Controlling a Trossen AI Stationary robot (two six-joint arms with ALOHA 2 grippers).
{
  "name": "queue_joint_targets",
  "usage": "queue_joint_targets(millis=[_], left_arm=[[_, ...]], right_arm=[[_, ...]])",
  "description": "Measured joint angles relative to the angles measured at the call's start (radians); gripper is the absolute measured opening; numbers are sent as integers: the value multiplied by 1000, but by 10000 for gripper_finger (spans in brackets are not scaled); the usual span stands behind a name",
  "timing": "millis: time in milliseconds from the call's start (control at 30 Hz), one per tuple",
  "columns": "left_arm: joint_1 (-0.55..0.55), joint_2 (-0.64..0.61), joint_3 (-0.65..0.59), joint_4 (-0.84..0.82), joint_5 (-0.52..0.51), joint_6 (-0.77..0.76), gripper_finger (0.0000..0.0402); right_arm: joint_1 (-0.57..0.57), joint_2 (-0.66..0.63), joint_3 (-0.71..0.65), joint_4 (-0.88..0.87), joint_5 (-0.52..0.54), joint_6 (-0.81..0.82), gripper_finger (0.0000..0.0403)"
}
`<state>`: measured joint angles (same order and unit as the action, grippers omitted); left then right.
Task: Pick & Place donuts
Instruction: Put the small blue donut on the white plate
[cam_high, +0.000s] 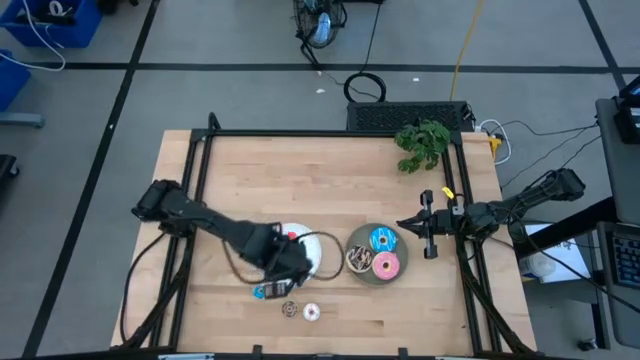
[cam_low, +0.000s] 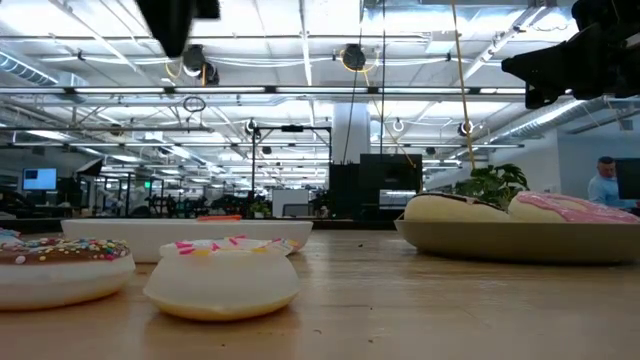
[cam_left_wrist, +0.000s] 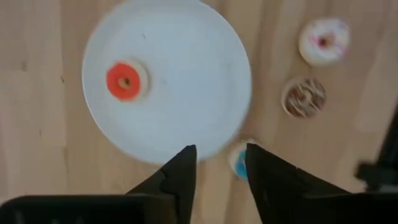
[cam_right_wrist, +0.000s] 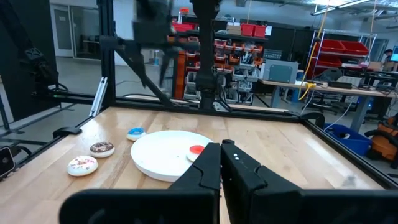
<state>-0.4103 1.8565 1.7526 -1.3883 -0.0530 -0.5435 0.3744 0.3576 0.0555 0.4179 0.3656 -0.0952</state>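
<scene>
My left gripper (cam_left_wrist: 217, 163) hangs open above the white plate's near rim (cam_left_wrist: 186, 146) and touches nothing. The tiny blue donut (cam_left_wrist: 237, 160) lies on the table just off that rim, partly hidden by one finger. A tiny red donut (cam_left_wrist: 126, 80) lies on the white plate (cam_high: 318, 250). The tiny brown donut (cam_high: 290, 309) and the whitish-pink one (cam_high: 311, 313) rest on the wood near the table's near edge. The grey plate (cam_high: 362, 278) holds the larger blue (cam_high: 382, 240), pink (cam_high: 386, 265) and dark brown (cam_high: 357, 260) donuts. My right gripper (cam_right_wrist: 221, 158) is shut and waits right of the grey plate.
A green plant sprig (cam_high: 422, 142) lies at the table's far right corner. A black frame (cam_high: 200, 160) runs around the tabletop. Bare wood stretches across the far half and the left side of the table. In the low view the left arm (cam_low: 175, 20) hangs high above the donuts.
</scene>
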Motion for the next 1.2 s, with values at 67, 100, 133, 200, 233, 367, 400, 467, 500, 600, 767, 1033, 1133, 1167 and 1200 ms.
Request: queue_joint_targets(millis=[67, 100, 133, 200, 233, 367, 400, 467, 500, 600, 767, 1033, 1133, 1167, 1200], left_arm=[[-39, 0, 20, -36, -5, -30, 119], [-61, 0, 21, -44, -12, -38, 108], [-83, 0, 19, -47, -24, -38, 97], [-134, 0, 9, -47, -50, -35, 74], [-159, 0, 1, -45, -54, -38, 63], [-240, 0, -52, 41, -61, -59, 15], [-257, 0, -67, 74, -86, -63, 8], [-288, 0, -92, 116, -140, -79, 7], [-301, 0, -106, 136, -162, -88, 12], [-322, 0, -163, 216, -180, -124, 36], [-337, 0, -269, 297, -194, -173, 82], [-337, 1, -438, 477, -130, -175, 178], [-337, 1, -461, 470, -126, -190, 199], [-336, 1, -468, 470, -119, -193, 202], [-335, 1, -474, 470, -115, -194, 203]], right_arm=[[0, 0, 0, 0, 0, 0, 0], [0, 0, 0, 0, 0, 0, 0], [0, 0, 0, 0, 0, 1, 0], [0, 0, 0, -1, 0, 12, 0], [0, 0, 0, -3, 0, 21, 0], [0, 0, 0, -4, 0, 31, 0], [0, 0, 0, -4, 0, 31, 0], [0, 0, 0, -4, 0, 31, 0], [0, 0, 0, -3, 0, 31, 0], [0, 0, 0, -4, 0, 31, 0], [0, 0, 0, -4, 0, 31, 0], [0, 0, 0, -4, 0, 31, 0], [0, 0, 0, -4, 0, 31, 0], [0, 0, 0, -4, 0, 31, 0], [0, 0, 0, -4, 0, 31, 0]])
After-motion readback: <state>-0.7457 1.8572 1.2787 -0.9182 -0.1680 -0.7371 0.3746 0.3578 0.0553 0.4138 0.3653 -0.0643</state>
